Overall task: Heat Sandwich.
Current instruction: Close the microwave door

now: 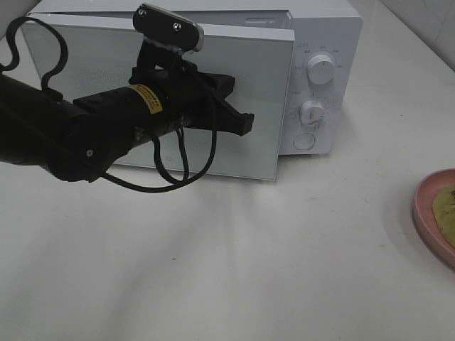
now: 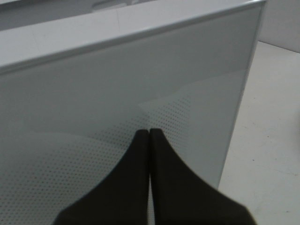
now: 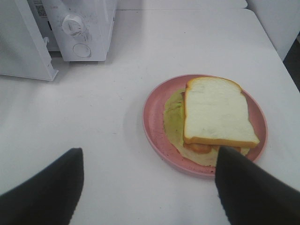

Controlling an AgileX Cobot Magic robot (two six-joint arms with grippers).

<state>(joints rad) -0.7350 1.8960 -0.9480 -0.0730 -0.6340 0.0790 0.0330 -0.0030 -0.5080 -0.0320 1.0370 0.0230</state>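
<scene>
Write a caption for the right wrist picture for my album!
Open right gripper hovers above a white-bread sandwich on a round pink plate, near a white microwave.

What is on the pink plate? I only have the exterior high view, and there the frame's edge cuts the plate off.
Observer: The right wrist view shows the whole pink plate with the sandwich on it: a slice of white bread on top, a yellowish-green layer under it.
Operator: Is the right gripper holding the plate?
Observer: No. The right gripper is open above the table, short of the plate.
Operator: And the left gripper, is it gripping the door?
Observer: The left wrist view shows the left gripper shut, fingertips together, right at the microwave door; nothing is between them.
</scene>
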